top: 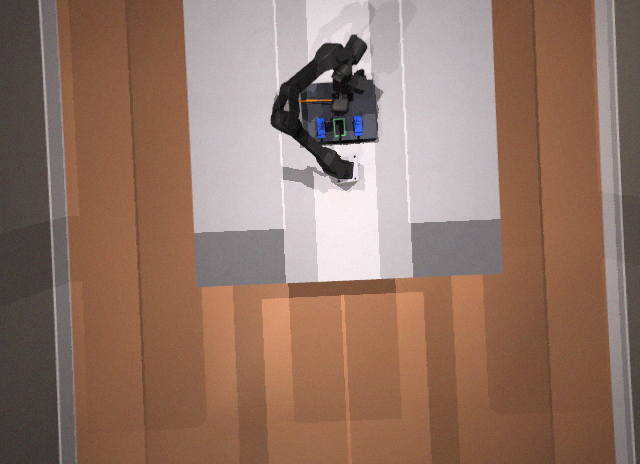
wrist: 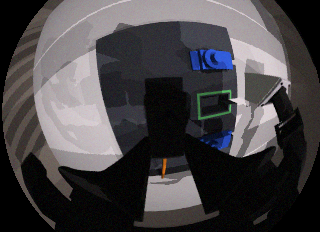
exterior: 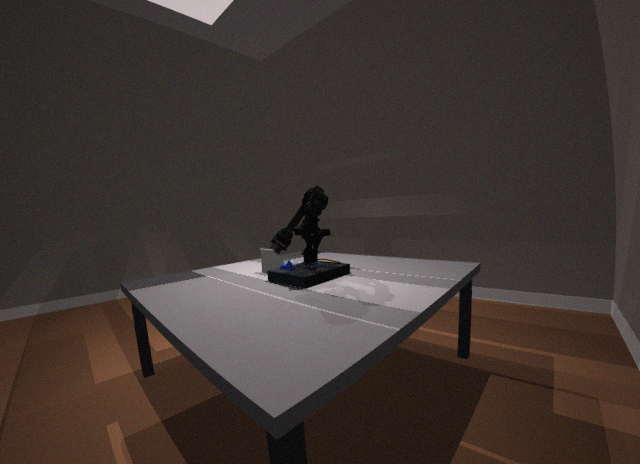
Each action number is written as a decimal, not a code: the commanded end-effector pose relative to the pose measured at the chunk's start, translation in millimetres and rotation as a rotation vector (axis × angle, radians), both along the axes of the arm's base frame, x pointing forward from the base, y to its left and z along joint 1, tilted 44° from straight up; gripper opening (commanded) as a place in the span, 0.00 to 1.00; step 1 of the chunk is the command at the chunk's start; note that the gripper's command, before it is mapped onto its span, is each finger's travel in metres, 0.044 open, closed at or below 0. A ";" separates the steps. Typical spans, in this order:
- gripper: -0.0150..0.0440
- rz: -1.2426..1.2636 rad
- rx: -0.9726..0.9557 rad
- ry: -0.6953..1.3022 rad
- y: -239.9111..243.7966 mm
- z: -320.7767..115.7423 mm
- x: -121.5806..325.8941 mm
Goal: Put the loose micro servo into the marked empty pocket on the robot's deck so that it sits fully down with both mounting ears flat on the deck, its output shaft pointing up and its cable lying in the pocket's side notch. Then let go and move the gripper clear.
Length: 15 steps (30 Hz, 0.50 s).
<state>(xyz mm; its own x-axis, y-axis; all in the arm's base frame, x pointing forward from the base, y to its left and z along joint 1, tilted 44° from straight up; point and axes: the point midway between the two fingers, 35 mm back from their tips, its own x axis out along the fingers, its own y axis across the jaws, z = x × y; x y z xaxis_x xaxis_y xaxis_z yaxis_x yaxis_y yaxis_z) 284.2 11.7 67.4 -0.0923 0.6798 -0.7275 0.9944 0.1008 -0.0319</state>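
The dark deck (top: 361,105) sits near the middle of the grey tabletop (top: 232,139), well apart from every tabletop edge; broad bare surface lies on all sides of it. The arm rises from a white base plate (top: 353,177) just beside the deck's front edge, loops out past the deck's left side, and doubles back so that the hand (top: 339,103) hangs over the deck's rear half. Along the deck's front edge stand three pockets in a row: two hold blue seated servos, one at (top: 321,128) and one at (top: 357,124), and between them is the green-outlined empty pocket (top: 339,127). The hand is near that pocket but behind it, not above it. The wrist view puts the green outline (wrist: 214,104) to the right of the hand, with a blue servo (wrist: 211,59) above it and another (wrist: 218,142) below, both close enough to crowd the pocket's long sides. The hand (wrist: 164,152) is clamped on the loose micro servo (wrist: 164,115), which shows only as a dark block between the fingers; its colour, ears and shaft cannot be made out. An orange cable (top: 315,100) trails from the hand leftward across the deck, and a short orange stub (wrist: 163,168) shows under the servo in the wrist view. In the exterior view the deck (exterior: 309,274) is low and flat.
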 end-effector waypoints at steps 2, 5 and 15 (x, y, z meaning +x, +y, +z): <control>0.25 0.116 0.018 -0.112 -0.3 0.7 -0.1; 0.25 0.192 0.028 -0.183 -0.3 0.7 -0.1; 0.25 0.444 0.059 -0.420 -0.3 0.7 -0.1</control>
<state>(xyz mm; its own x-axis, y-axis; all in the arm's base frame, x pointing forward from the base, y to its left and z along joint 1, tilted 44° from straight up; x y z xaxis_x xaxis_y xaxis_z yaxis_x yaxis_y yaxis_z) 284.2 11.7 67.4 -0.0923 0.6798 -0.7275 0.8364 0.4494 0.3138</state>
